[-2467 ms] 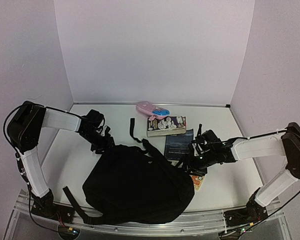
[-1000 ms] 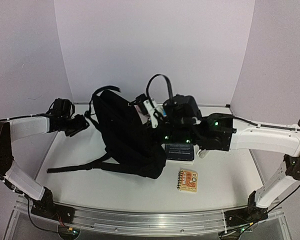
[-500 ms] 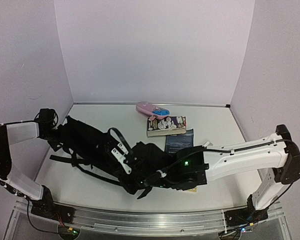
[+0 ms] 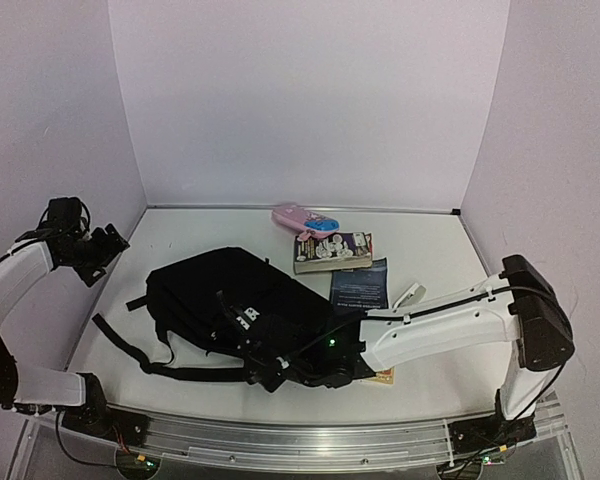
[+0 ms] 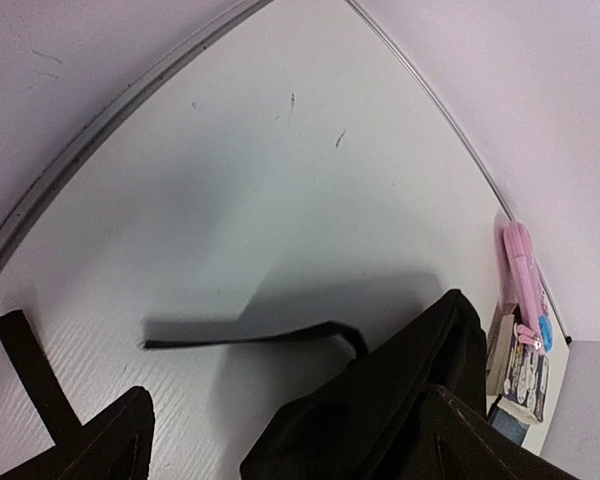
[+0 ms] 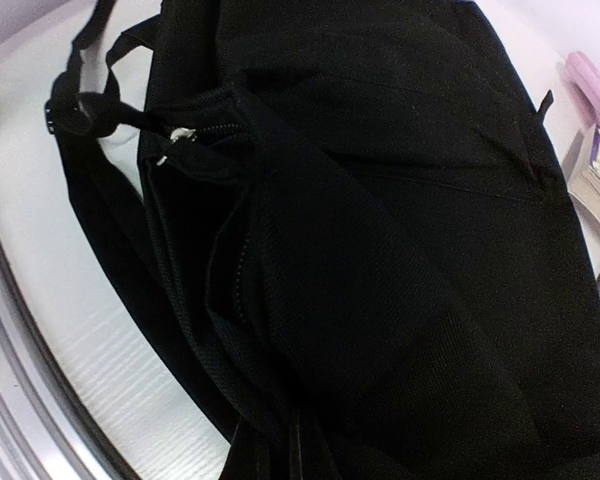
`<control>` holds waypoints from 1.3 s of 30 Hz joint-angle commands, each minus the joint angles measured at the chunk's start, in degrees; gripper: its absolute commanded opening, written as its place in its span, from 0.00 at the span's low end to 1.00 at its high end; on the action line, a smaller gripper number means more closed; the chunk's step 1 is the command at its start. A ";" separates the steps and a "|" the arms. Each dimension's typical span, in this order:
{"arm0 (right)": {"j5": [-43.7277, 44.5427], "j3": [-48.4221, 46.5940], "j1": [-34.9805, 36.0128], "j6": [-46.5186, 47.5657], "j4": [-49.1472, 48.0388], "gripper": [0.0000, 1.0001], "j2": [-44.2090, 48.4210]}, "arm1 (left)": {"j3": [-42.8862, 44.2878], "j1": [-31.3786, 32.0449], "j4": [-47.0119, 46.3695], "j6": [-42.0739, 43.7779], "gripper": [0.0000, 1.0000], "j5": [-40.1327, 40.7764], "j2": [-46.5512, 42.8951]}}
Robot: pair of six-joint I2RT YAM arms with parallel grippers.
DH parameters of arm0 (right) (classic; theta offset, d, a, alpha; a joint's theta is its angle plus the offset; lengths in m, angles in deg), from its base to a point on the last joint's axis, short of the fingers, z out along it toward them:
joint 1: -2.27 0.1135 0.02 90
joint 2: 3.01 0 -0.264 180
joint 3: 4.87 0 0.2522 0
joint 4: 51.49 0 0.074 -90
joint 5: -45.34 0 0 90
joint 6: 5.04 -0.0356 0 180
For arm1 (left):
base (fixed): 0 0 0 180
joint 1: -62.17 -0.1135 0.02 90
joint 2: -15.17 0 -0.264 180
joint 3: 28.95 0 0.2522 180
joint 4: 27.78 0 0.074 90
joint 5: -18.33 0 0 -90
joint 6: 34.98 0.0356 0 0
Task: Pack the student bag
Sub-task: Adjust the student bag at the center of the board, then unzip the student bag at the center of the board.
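Top external view: the right gripper (image 4: 272, 376) is sunk into the near edge of the student bag (image 4: 225, 295), jaws closed on a pinch of its black fabric; in the right wrist view that fabric fills the frame and gathers into a fold at the bottom centre, and the fingers cannot be made out against it; behind the gripper the white forearm runs low over the table (image 4: 450, 250) toward the right, bending at a raised elbow above its base at the near right corner; the left gripper (image 4: 107, 244) hangs at the far left, apart from the bag and tilted down toward it; its fingers (image 5: 100, 440) are spread wide, gripping nothing; its forearm slopes back down toward the left edge; the bag is partly raised off the table, its near edge held up by the right gripper, left of centre, straps trailing to the left.
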 commanded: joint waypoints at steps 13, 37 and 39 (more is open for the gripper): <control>-4.13 2.29 -2.33 -16.66 0.38 0.77 10.50 | -10.24 5.92 -7.67 -4.88 0.93 -19.25 2.98; -14.50 -9.69 -1.98 -24.09 -3.88 0.58 -9.86 | -18.19 10.53 -20.69 -11.31 0.61 -19.83 11.83; -13.88 -10.41 -1.97 -24.46 -3.70 0.57 -10.68 | -18.41 10.58 -21.37 -11.47 0.59 -20.16 12.24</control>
